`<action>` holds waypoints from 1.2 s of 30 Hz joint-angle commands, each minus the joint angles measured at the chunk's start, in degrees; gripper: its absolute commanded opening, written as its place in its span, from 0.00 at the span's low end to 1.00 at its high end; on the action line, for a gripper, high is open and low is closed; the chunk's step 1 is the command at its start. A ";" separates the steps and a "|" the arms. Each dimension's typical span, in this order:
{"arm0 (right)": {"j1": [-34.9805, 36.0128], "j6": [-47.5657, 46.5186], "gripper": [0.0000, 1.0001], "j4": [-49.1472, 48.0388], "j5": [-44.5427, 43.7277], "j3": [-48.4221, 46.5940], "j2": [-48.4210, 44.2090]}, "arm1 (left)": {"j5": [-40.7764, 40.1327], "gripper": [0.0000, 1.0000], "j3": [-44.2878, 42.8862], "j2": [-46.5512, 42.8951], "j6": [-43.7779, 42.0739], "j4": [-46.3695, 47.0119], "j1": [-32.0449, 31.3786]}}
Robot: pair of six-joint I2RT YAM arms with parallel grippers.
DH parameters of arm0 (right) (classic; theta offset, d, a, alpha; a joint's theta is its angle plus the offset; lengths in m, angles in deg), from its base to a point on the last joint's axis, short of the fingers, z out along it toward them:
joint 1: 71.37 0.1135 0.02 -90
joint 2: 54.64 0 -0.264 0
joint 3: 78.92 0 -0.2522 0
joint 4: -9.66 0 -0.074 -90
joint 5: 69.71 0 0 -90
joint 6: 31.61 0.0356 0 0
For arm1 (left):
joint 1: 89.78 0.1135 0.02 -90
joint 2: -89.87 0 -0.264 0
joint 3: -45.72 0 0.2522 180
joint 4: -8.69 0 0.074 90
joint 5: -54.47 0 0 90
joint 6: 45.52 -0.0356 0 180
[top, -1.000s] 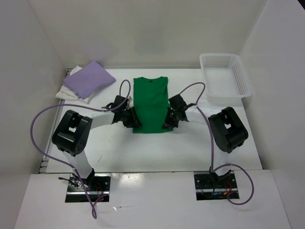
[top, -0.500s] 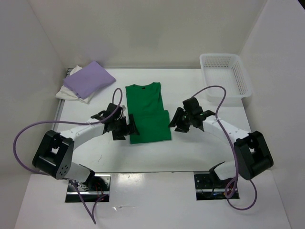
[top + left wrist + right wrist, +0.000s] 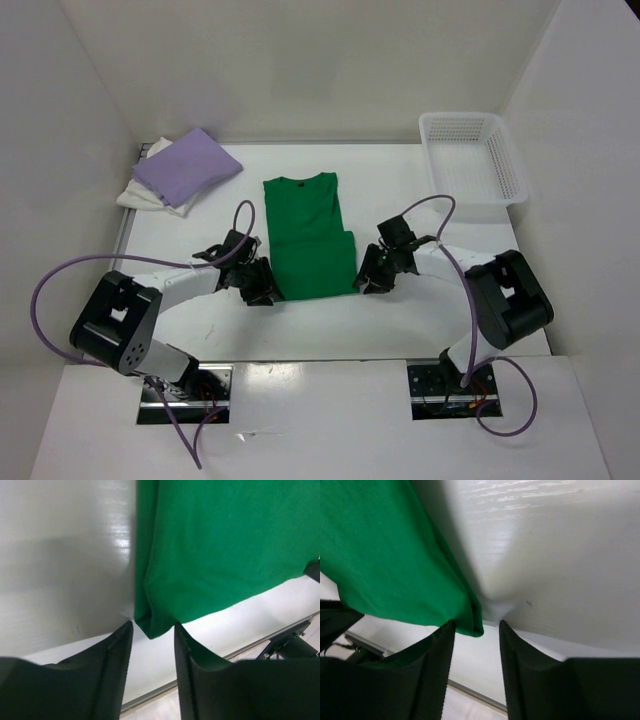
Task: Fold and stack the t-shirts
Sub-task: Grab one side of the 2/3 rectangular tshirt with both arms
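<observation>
The green t-shirt (image 3: 303, 210) lies flat in the middle of the table, collar to the far side, its near part doubled over (image 3: 315, 268). My left gripper (image 3: 268, 288) sits low at its near left corner. In the left wrist view that gripper (image 3: 153, 628) is open, with the green corner (image 3: 150, 622) between its fingertips. My right gripper (image 3: 360, 283) sits at the near right corner. It (image 3: 476, 626) is also open, the green corner (image 3: 470, 620) lying against its left finger. A folded purple t-shirt (image 3: 187, 165) rests on a white one (image 3: 138, 194) at the back left.
A white plastic lattice basket (image 3: 470, 160) stands at the back right. White walls close in the table on the left, back and right. Both arms' purple cables (image 3: 60, 275) loop above the table beside the arms.
The green shirt's near part has been folded over and released. Both grippers opened, then moved level to its near corners; the left jaws have narrowed since.
</observation>
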 commanded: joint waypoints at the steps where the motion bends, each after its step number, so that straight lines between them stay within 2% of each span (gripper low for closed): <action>1: 0.27 -0.99 0.43 -2.94 1.42 0.22 2.52 | -1.87 0.45 1.61 1.26 1.32 1.26 0.11; 2: 0.27 -1.51 0.35 -3.47 1.94 0.22 2.53 | -2.40 0.45 1.62 0.65 1.33 1.26 0.11; 8: 0.27 -1.52 0.16 -3.47 2.48 0.22 2.53 | -5.21 0.38 -0.84 0.03 0.80 0.73 0.11; 12: 0.88 -1.52 0.09 -2.95 1.95 0.22 2.00 | -7.14 0.22 -0.84 0.03 0.80 0.12 0.11; 13: 1.76 -1.52 0.07 -2.94 1.95 0.22 2.00 | -8.02 0.15 -0.84 -0.49 0.80 0.12 0.11; 20: 7.12 1.91 0.00 -1.81 0.89 1.72 -0.62 | -13.48 0.00 -0.84 -7.43 -0.25 -4.27 0.11; 26: 9.24 4.29 0.00 3.46 -0.94 2.08 -9.05 | -12.95 0.00 0.48 -14.11 -0.26 -8.49 0.11; 30: 9.24 3.49 0.00 9.79 -2.62 -6.88 -11.36 | -12.95 0.00 -5.57 -18.69 -1.92 -15.25 1.24; 31: 7.32 1.93 0.00 11.02 -2.62 -8.64 -11.36 | -12.17 0.00 -9.24 -18.69 -3.49 -17.18 2.12; 34: 3.02 -0.80 0.00 11.56 -2.01 -16.28 -7.95 | -11.46 0.00 -15.41 -14.92 -6.14 -17.72 5.98; 36: 0.90 -3.88 0.00 12.17 -2.01 -23.13 -2.78 | -11.45 0.00 -21.91 -8.87 -8.60 -16.41 7.66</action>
